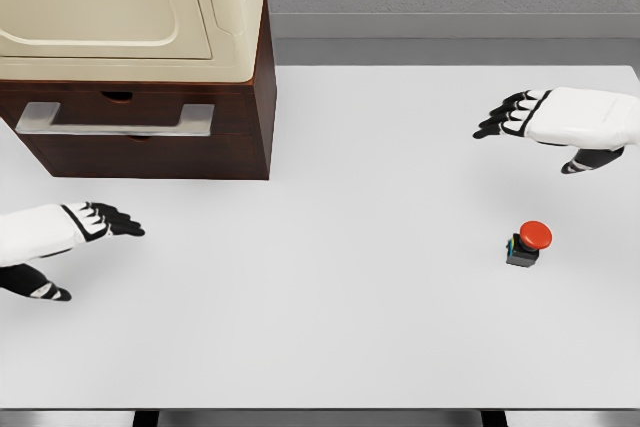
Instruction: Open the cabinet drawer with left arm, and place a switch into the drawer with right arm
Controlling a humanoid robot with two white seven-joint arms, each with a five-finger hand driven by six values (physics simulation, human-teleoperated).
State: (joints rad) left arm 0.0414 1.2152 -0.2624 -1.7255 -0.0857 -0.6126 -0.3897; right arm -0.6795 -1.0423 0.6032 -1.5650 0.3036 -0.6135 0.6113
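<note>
While you look down from the head view, the white table (330,347) fills nearly everything, its near edge running along the bottom and its far edge meeting a grey wall at the top. You have broad bare surface across the middle and along the near edge, well apart from anything standing on it.

At the far left corner you see the dark wooden cabinet (255,97), carrying a cream-coloured appliance (130,7) on top. Its right side faces the open table. The drawer (115,127) in its front sits flush and shut, with a flat metal handle (115,119) across it, so you cannot see what it holds.

Your right hand (545,117) hovers near the right edge, palm down, black fingers (500,119) stretched out leftward and loosely spread, gripping nothing. Your left hand (70,229) comes in at the lower left, below and in front of the cabinet, its fingers likewise extended and holding nothing, away from the handle.

Smallest is the switch (527,244), a red mushroom button on a dark base, standing upright on the table toward the right, nearer you than the right hand and clear of it.
</note>
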